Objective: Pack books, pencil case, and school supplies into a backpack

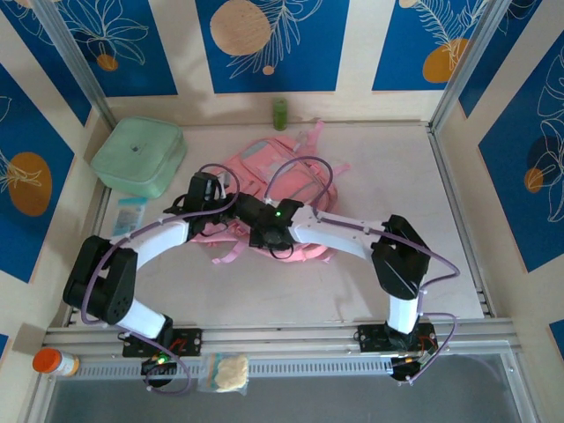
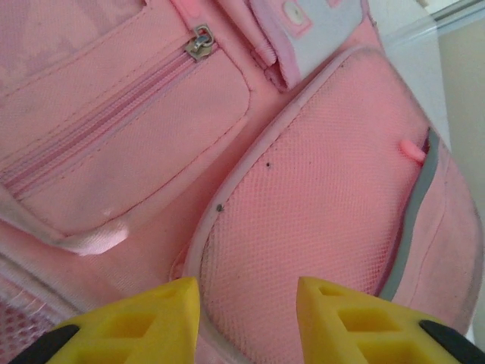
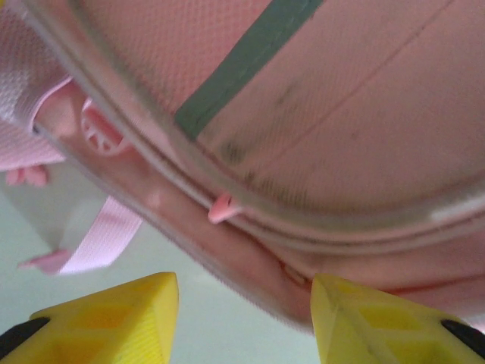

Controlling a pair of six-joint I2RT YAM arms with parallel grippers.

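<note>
Soft pink fabric backpack [image 1: 264, 176] flat at mid-table, within both arms' reach. Left gripper [image 2: 248, 292] and right gripper [image 3: 244, 284] hover over it, jaws partly apart and empty; the right faces a small pink zipper pull [image 3: 220, 209], probably for opening.

Backpack [image 1: 257, 164] mid-counter [image 1: 379, 176], the rest set around it.
The bottle [image 1: 279, 113] stood just behind the backpack at 12 o'clock, and the lidded box [image 1: 138, 157] sat at 10 o'clock with a packet [image 1: 129, 214] just before it. The left gripper [image 1: 204, 189] hung over the backpack's 9 o'clock side, the right gripper [image 1: 269, 231] over its 6 o'clock edge.
</note>
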